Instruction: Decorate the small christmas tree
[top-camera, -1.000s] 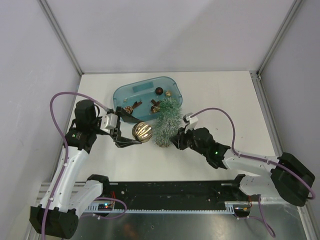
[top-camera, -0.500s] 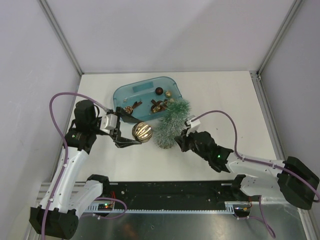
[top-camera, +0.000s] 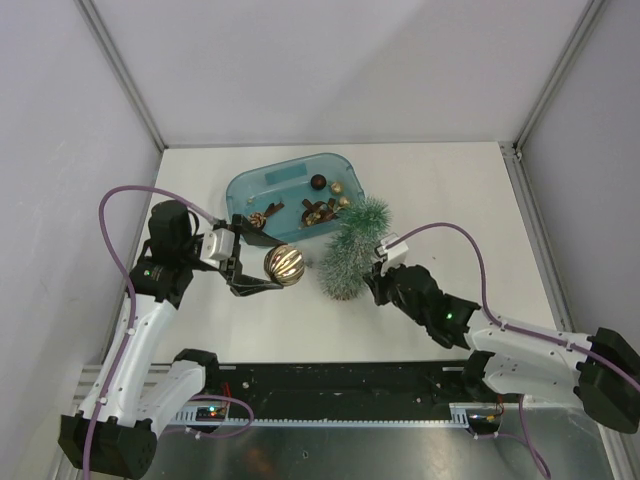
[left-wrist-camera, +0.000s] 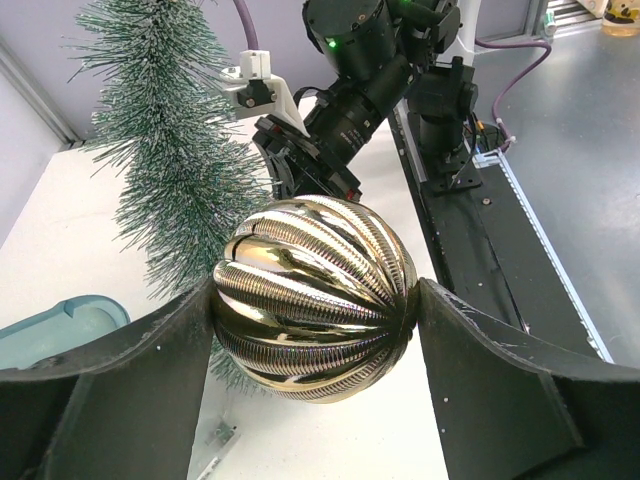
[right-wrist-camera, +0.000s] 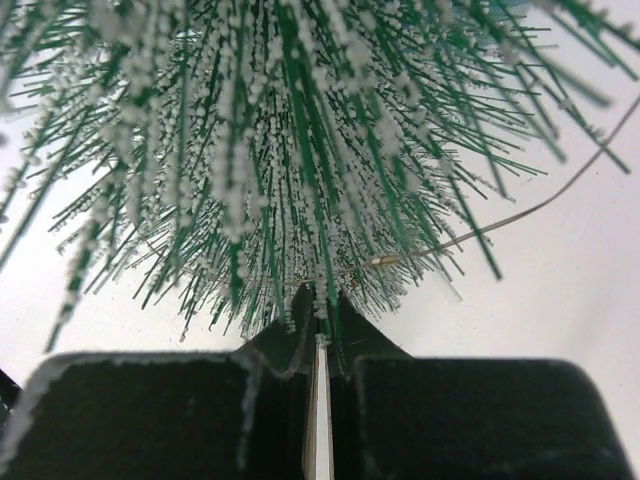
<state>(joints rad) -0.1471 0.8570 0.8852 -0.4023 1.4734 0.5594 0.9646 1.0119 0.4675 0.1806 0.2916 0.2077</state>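
The small christmas tree (top-camera: 349, 252), frosted green needles, stands tilted in mid-table with its tip toward the blue tub. My right gripper (top-camera: 376, 272) is at the tree's right side, shut on a pinch of its lower needles (right-wrist-camera: 318, 300); the tree (right-wrist-camera: 280, 150) fills the right wrist view. My left gripper (top-camera: 262, 266) is shut on a ribbed gold ball ornament (top-camera: 285, 263), held just left of the tree. In the left wrist view the ball (left-wrist-camera: 310, 270) sits squeezed between both black fingers (left-wrist-camera: 120, 390), with the tree (left-wrist-camera: 170, 150) behind it.
A translucent blue tub (top-camera: 250, 190) at the back holds a pine cone (top-camera: 258, 218), a brown ball (top-camera: 318, 182) and other small ornaments. A thin wire with a gold tip (right-wrist-camera: 480, 225) runs out of the needles. The black rail (top-camera: 340, 385) lines the near edge.
My right gripper has shut on the tree's needles and moved right. The tree swung with it, its tip now further right. The left arm and the gold ball have not moved.
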